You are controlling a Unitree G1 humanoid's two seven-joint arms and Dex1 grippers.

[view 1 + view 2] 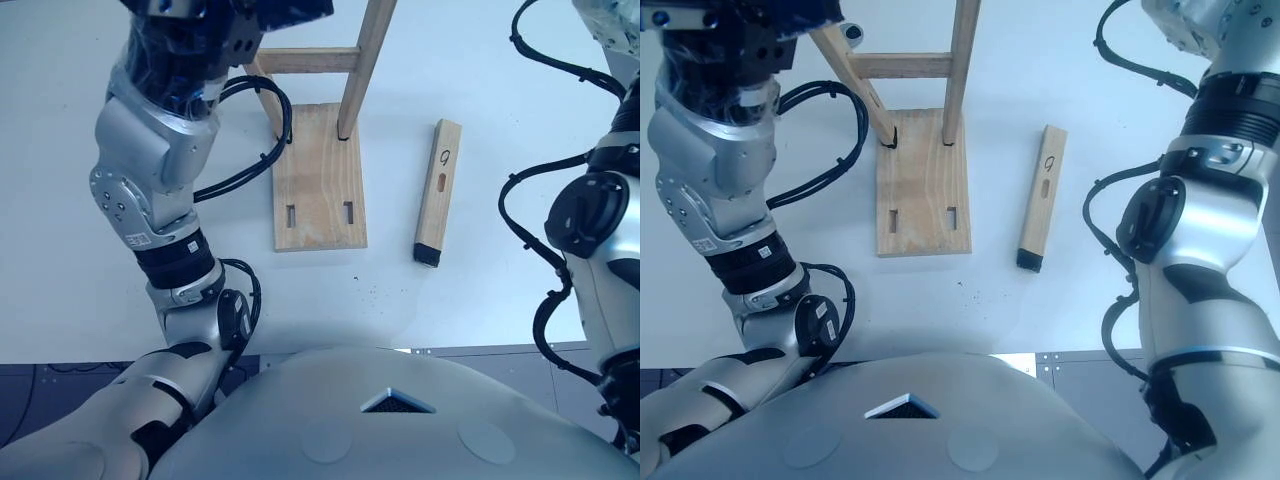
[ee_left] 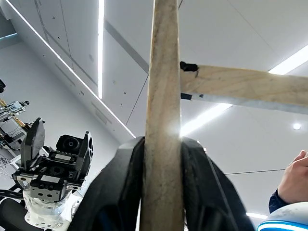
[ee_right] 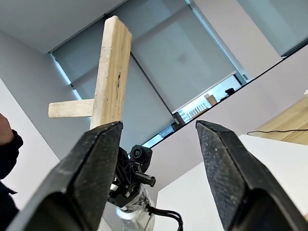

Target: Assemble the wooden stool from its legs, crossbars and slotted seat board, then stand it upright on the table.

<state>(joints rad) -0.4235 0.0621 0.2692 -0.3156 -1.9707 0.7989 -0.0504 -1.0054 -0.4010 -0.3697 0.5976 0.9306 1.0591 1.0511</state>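
1. While the seat board [image 1: 320, 180] lies flat on the bench [image 1: 50, 100], two legs stand in its far slots. These are the left leg [image 1: 856, 85] and the right leg [image 1: 364, 60], joined by one crossbar [image 1: 310, 60].
2. Left tool [image 2: 162, 142]: pinched on a separate piece with its own crossbar, with a finger pressed to each side of the wood.
3. Right tool [image 3: 159, 127]: spread, with nothing between its fingers. It is raised near the end of the piece in the left tool, which shows just beside one finger. I cannot tell whether they touch.
4. Near slots [image 1: 348, 212]: both are open, with no leg seated in them.
5. Loose leg [image 1: 438, 190]: flat on the bench to the right of the board and apart from it, its slotted face up.
6. Progress, as I judge it: about half built. One pair of legs with its crossbar is in the board. I cannot tell whether the leg ends are pushed fully home.
7. Left to do, by my reading:
   - Press this pair down.
   - Fit the loose leg and its partner into the near slots.
   - Add the remaining crossbars.
   - Turn the stool over to stand on its legs.
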